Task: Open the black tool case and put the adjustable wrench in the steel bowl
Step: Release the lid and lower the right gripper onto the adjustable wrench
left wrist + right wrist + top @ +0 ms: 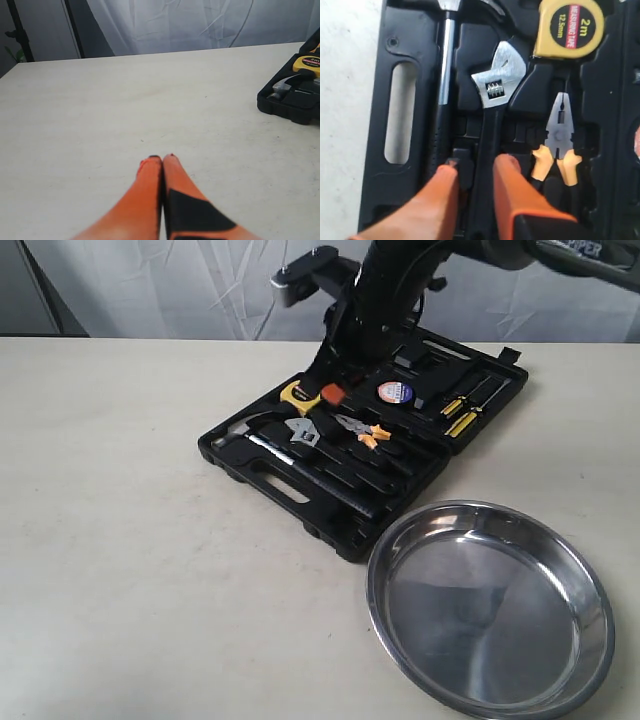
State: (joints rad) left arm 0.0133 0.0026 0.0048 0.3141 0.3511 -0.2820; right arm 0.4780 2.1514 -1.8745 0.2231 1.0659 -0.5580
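The black tool case lies open on the table, its lid folded back. The adjustable wrench rests in its recess, silver head toward the tape measure; in the exterior view the wrench shows mid-case. My right gripper is open over the case, one orange finger on each side of the wrench's black handle. The right arm reaches down from above. The steel bowl sits empty at the front right. My left gripper is shut on nothing above bare table, with a case corner off to one side.
In the case lie a hammer, a yellow tape measure and orange-handled pliers close beside the wrench. Yellow-handled screwdrivers sit in the lid. A white curtain hangs behind the table.
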